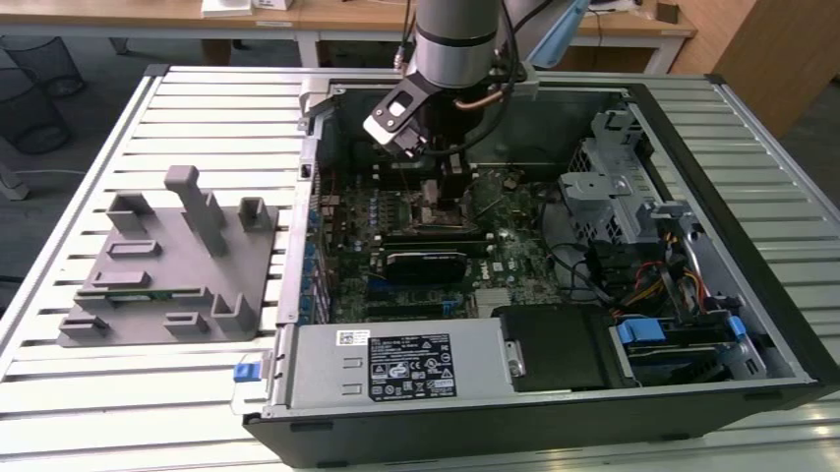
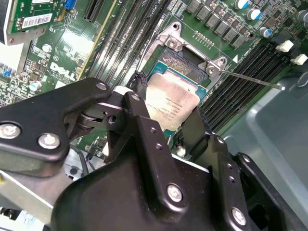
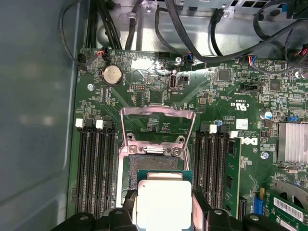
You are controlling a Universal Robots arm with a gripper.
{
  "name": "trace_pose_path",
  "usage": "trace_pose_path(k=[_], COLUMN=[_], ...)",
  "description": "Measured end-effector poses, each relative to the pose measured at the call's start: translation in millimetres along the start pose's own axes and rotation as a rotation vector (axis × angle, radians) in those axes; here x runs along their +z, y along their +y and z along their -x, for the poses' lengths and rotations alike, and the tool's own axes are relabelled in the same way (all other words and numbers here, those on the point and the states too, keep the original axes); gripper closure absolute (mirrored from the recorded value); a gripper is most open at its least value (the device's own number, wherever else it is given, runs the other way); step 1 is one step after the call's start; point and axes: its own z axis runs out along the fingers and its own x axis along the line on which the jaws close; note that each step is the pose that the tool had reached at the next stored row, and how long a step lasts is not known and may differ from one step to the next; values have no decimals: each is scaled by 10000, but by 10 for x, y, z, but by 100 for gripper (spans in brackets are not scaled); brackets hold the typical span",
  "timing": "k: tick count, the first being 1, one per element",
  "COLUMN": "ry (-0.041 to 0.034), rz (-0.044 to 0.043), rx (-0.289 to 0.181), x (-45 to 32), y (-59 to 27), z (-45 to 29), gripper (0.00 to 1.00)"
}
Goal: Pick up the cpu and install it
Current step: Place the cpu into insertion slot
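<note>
One slip worries me: my pincer (image 3: pixel 163 214) is clamped on the cpu (image 3: pixel 164 199), held over the open socket (image 3: pixel 149 161) in the middle of the motherboard (image 3: pixel 144 96), not yet seated. Any tilt or offset on lowering could, I judge, bend the socket's pins.

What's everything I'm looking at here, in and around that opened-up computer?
cpu: one, silver-white, held over the open socket.
socket: one, metal frame flipped open, mid-motherboard.
motherboard: one, green, inside the case.
memory slots: two banks, black, flanking the socket.
memory stick: one, green, standing in a slot.
coin battery: one, silver, on the motherboard.
power supply: one, silver, at the case's end nearest the exterior view.
case: one, black, lying open on the table.
fixture: one, grey, on the table at the exterior view's left.
table: one, pale slatted metal, under everything.
arm: one, grey, reaching down into the case.
jaws: one pair, black, shut on the cpu.
</note>
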Motion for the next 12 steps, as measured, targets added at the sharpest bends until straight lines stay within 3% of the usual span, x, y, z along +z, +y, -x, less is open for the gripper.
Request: trace_pose_path(k=[12], ry=[-3], rz=[-1], rx=[1], x=[67], y=[1], z=[-31], gripper=[46])
